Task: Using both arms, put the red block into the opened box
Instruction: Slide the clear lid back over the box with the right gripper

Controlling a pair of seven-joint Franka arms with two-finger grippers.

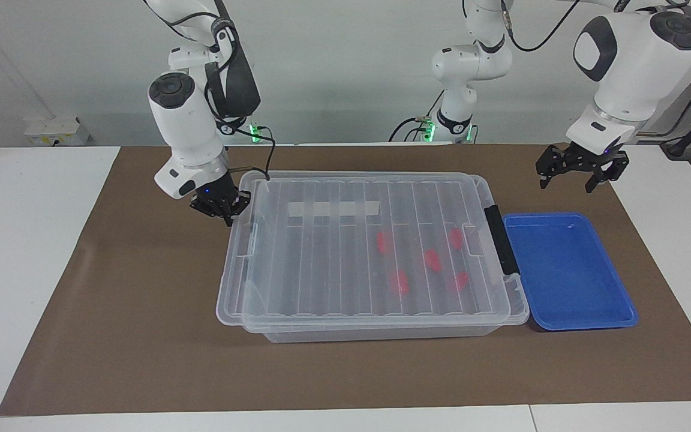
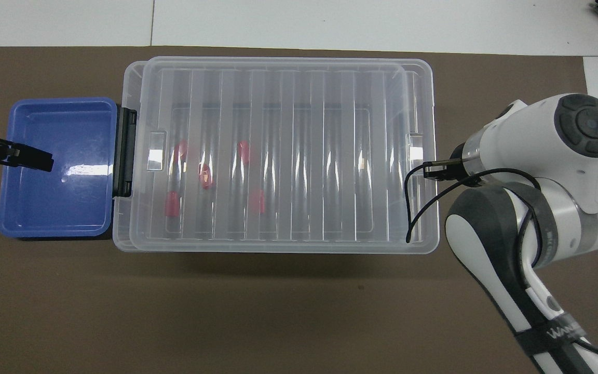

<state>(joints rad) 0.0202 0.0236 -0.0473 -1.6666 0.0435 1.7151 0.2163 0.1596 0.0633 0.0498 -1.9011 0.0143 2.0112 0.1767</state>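
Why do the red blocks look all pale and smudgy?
Facing view: the red blocks sit under the ribbed clear lid, which dulls them. Overhead view: bright light streaks on the lid wash them out.

One high camera faces the robots, another looks steeply down (both share the box [image 1: 375,252]).

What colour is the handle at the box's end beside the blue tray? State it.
Black. The handle shows best in the overhead view.
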